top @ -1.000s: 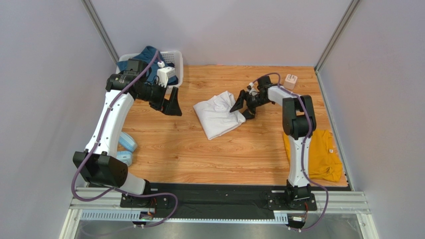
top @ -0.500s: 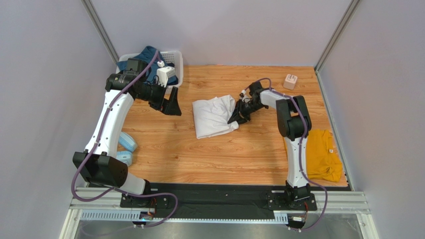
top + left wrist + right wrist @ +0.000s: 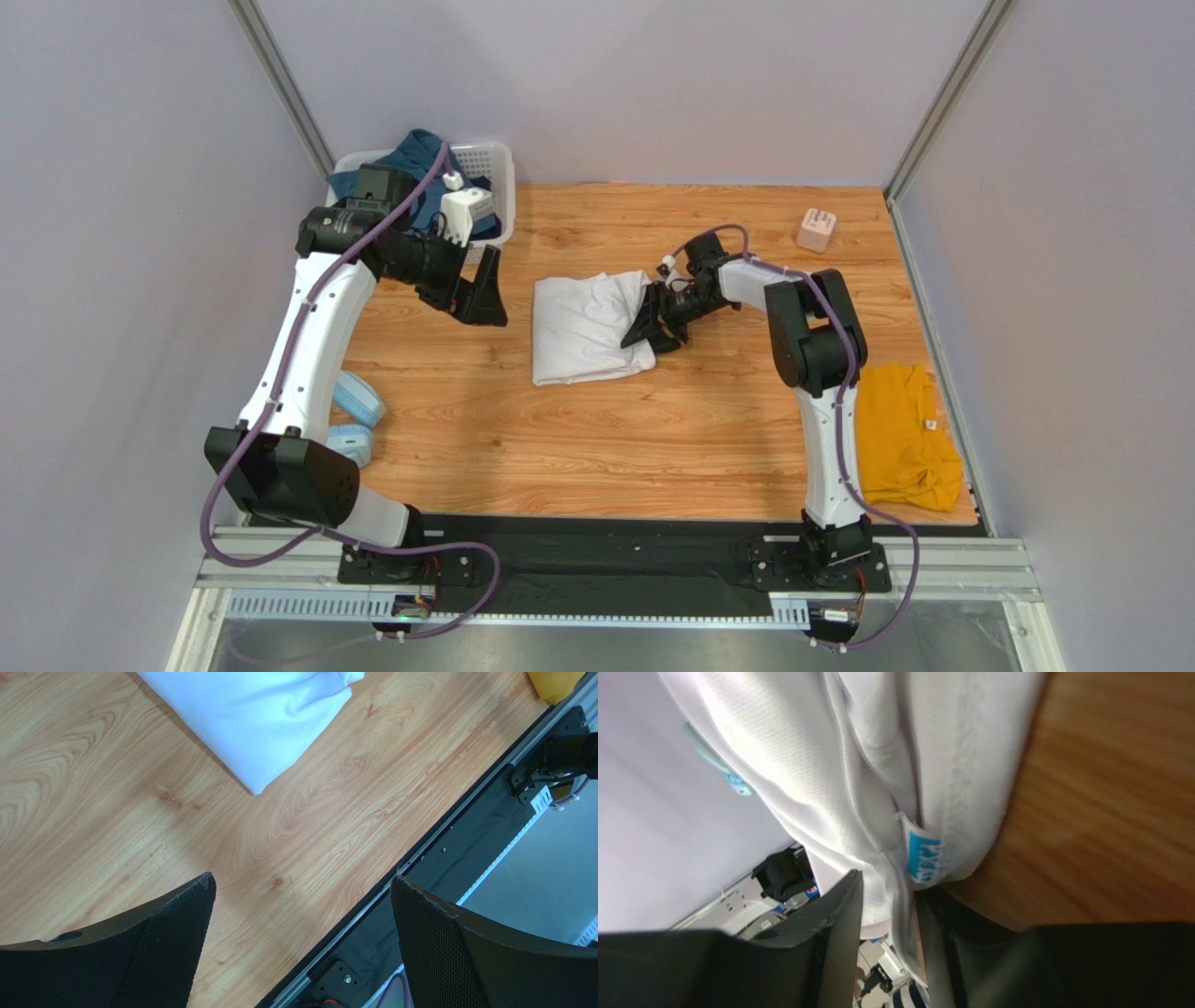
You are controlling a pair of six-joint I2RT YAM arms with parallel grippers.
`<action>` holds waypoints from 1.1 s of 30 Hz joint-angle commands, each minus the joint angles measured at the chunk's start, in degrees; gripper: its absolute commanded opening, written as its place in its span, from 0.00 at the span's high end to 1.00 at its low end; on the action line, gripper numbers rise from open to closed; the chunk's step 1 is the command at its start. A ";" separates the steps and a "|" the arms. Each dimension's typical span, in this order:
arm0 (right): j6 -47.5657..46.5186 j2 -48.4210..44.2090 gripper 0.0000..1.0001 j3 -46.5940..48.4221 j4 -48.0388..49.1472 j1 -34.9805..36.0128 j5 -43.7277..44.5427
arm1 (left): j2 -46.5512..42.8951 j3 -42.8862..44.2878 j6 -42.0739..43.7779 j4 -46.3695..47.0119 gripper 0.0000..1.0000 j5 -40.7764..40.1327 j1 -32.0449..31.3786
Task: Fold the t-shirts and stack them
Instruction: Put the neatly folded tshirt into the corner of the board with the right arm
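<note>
Between the fingers of the right pincer [image 3: 889,906] sits a fold of the white shirt [image 3: 582,329], lying loose just beside its blue label [image 3: 924,855]. A second ago those jaws stood wider and farther right. They have since narrowed around the cloth and moved it leftward, so the shirt now lies nearer the left pincer [image 3: 484,297], which hangs wide open and holds nothing. I judge the folding of this shirt under way and the stacking not begun: the yellow shirt [image 3: 905,434] lies well to the right of the right pincer, back toward its arm's base, and the blue shirt [image 3: 414,151] sits in the basket [image 3: 494,165] beyond the left pincer. Only the right wrist view shows the loose fold and label; overhead, the fingers hide them. The left wrist view shows the shirt's near corner flat on the table [image 3: 337,812].
</note>
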 commanded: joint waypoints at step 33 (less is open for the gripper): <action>10.21 -26.84 1.00 -18.28 -1.98 1.11 26.52 | -4.70 -0.79 3.89 -1.42 0.00 0.48 0.35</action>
